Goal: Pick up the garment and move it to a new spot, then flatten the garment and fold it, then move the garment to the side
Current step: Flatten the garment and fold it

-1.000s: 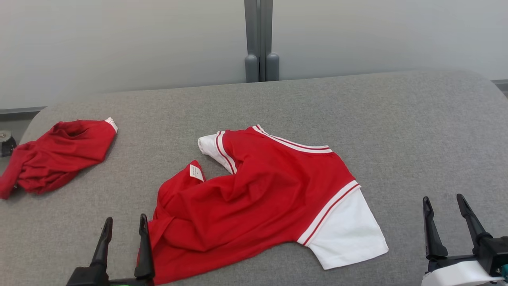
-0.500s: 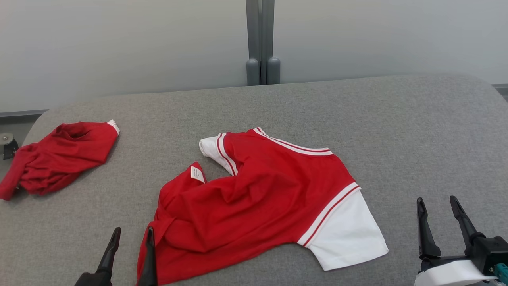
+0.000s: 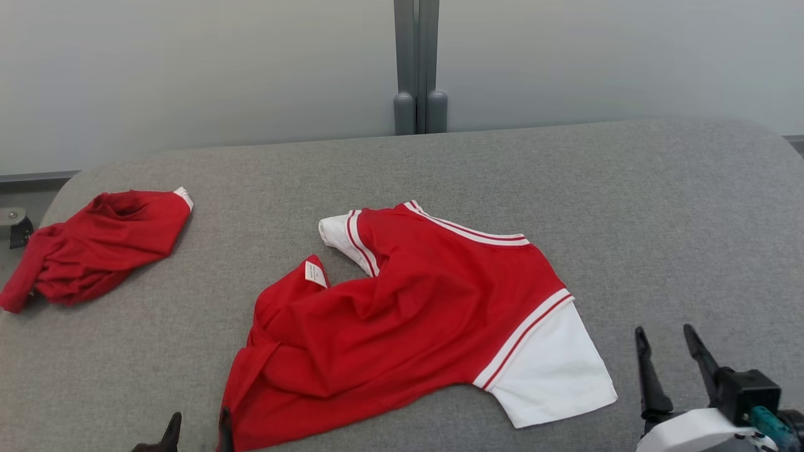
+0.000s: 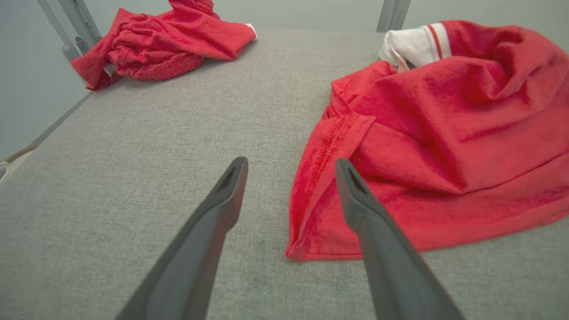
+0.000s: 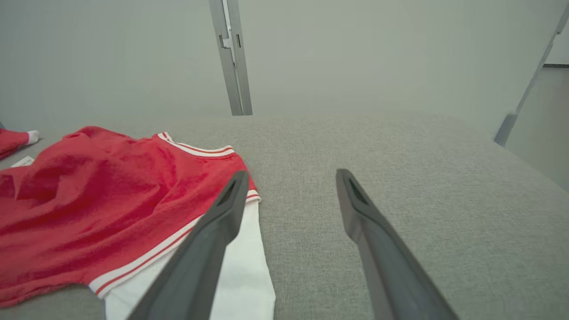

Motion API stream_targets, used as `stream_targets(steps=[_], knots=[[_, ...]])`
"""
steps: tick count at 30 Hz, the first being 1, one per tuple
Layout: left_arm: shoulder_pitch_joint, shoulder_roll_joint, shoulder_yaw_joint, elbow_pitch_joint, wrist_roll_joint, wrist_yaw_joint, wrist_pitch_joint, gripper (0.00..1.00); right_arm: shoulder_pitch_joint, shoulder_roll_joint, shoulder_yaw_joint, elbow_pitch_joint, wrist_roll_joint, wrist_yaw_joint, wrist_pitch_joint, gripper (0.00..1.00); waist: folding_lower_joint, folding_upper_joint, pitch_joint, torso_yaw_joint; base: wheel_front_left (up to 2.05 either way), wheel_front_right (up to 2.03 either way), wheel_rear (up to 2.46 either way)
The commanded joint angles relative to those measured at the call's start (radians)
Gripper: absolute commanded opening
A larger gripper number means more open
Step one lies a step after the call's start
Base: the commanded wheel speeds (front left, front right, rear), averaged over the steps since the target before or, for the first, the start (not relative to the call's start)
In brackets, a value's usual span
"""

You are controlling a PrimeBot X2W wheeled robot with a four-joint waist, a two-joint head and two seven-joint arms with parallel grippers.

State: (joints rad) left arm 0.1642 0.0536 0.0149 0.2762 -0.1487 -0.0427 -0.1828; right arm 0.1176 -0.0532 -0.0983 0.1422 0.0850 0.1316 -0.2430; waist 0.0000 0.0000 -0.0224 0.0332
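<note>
Hovering with its jaws spread wide and holding nothing, the left gripper (image 4: 289, 166) is pointing at the near hem of the garment (image 3: 402, 326), which is lying crumpled in the middle of the grey table (image 3: 628, 207). The right gripper (image 3: 664, 336), equally wide and empty, is sitting near the garment's white sleeve (image 3: 553, 376). A second red cloth (image 3: 94, 245) is lying bunched at the table's far left edge.
</note>
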Motion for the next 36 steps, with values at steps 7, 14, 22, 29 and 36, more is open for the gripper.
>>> stream_targets(steps=[7,14,22,29,36], knots=[[-0.055,0.032,0.008,0.021,-0.033,0.007,0.219,1.00,-0.087,-0.056,0.067,0.147,-0.017,-0.002,0.253,1.00,0.0000,0.0000,0.042,0.010,0.00,0.00,0.00],[-0.057,0.041,-0.001,-0.010,-0.073,-0.010,0.362,1.00,-0.149,-0.069,0.128,0.230,-0.008,-0.002,0.345,1.00,0.0000,0.0000,0.102,0.020,0.00,0.00,0.00],[-0.069,0.042,-0.024,-0.026,-0.094,-0.024,0.410,1.00,-0.175,-0.080,0.183,0.287,0.021,-0.002,0.346,1.00,0.0000,0.0000,0.130,0.032,0.00,0.00,0.00],[-0.085,0.046,-0.036,-0.013,-0.115,-0.033,0.411,0.60,-0.182,-0.087,0.226,0.323,0.051,-0.001,0.375,1.00,0.0000,0.0000,0.139,0.029,0.00,0.00,0.00],[-0.083,0.058,-0.062,0.028,-0.150,-0.058,0.479,0.00,-0.179,-0.078,0.277,0.320,0.178,0.001,0.400,0.00,0.0000,0.0000,0.135,0.018,0.00,0.00,0.00]])
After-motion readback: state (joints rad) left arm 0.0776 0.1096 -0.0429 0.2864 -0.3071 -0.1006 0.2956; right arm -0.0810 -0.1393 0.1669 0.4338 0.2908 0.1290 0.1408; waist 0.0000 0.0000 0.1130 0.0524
